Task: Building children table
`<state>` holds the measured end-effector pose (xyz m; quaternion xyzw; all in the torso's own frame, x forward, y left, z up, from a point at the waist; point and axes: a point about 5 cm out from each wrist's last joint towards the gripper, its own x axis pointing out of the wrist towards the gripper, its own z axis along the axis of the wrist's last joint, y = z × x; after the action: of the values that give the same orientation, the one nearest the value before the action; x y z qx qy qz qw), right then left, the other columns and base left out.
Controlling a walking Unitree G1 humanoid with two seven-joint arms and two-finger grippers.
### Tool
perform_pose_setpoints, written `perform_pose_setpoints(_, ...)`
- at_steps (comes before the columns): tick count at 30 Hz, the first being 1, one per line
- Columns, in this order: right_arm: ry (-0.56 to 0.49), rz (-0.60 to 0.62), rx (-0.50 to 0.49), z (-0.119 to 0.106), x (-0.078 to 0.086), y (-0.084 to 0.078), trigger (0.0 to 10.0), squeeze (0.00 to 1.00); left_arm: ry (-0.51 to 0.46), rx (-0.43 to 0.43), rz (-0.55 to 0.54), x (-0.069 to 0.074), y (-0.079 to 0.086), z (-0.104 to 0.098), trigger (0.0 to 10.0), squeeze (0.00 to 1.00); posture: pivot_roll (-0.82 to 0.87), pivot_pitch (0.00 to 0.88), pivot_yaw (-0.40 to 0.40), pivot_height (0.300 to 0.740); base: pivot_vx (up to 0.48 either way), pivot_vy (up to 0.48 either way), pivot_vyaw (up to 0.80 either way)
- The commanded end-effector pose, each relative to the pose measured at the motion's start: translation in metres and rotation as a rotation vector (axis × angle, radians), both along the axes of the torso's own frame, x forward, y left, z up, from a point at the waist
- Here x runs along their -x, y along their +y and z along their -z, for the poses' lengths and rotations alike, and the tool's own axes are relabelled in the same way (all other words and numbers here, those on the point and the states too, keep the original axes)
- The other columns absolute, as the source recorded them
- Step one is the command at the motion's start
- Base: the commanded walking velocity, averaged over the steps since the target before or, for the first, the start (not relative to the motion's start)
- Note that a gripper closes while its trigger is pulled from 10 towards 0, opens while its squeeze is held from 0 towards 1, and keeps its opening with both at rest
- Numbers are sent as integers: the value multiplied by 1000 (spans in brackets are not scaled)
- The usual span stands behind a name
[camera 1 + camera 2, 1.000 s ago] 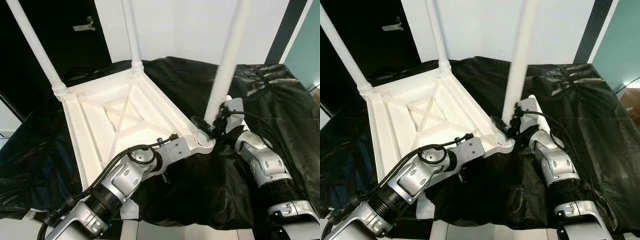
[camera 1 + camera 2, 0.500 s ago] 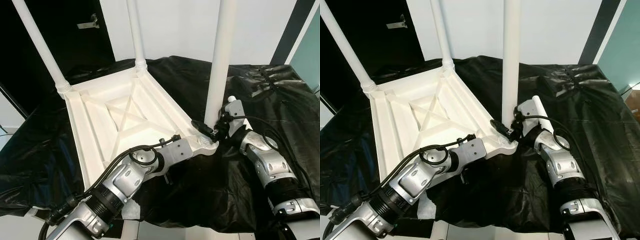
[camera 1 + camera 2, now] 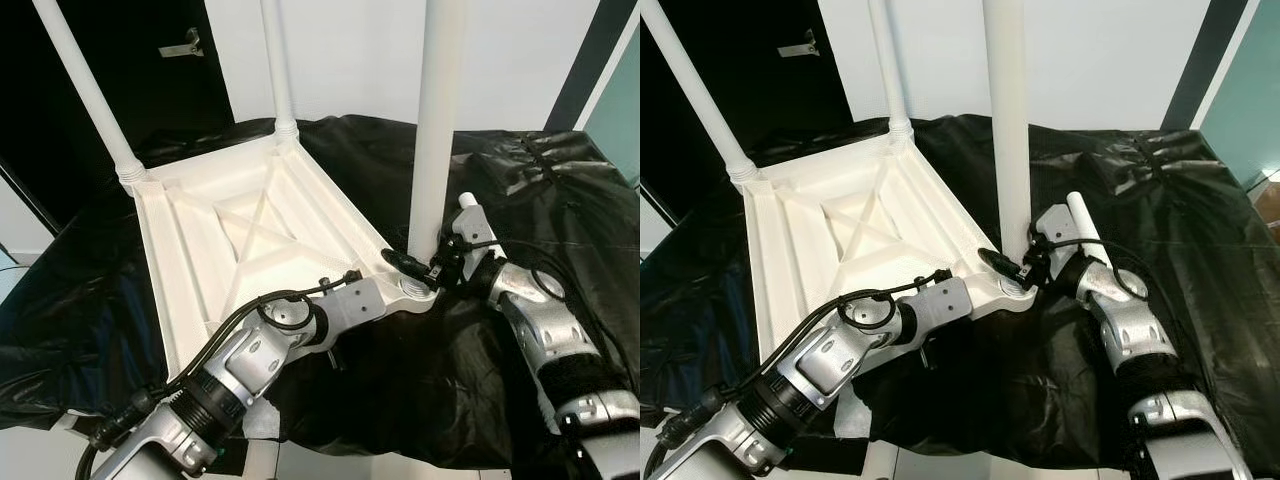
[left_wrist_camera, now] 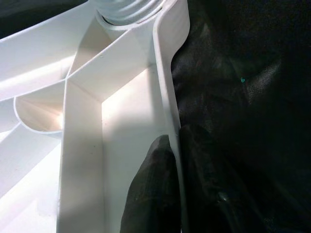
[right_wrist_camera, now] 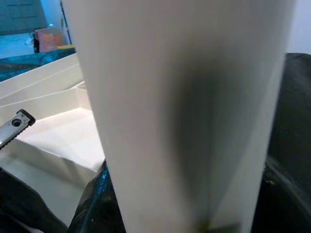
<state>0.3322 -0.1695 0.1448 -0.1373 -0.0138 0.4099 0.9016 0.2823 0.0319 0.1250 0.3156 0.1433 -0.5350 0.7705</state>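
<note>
The step in hand is fitting the third leg (image 3: 437, 120) into the corner socket (image 3: 412, 288) of the upturned white children table top (image 3: 230, 240), which lies on black sheeting (image 3: 540, 190). The left claw (image 4: 167, 189) is pinched shut on the top's rim just beside that socket, and the right claw (image 3: 425, 268) is closed around the leg's base. The leg appears upright, so the next move likely calls for seating it fully.
</note>
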Motion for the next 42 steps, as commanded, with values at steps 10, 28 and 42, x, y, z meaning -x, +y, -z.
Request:
perform_pose_setpoints(10, 174, -18, 97, 60, 32, -7, 10000, 0, -113, -9, -22, -6, 11, -18, 10000, 0, -14, 0, 38, 740, 0, 0, 0)
perform_pose_setpoints(28, 256, 113, -134, 66, 31, -9, 10000, 0, -119, -5, -31, -8, 11, -21, 10000, 0, -15, 2, 47, 740, 0, 0, 0)
perform_pose_setpoints(42, 310, 187, -169, 68, 27, -14, 10000, 0, -120, -1, -37, -8, 10, -22, 10000, 0, -17, 4, 37, 740, 0, 0, 0)
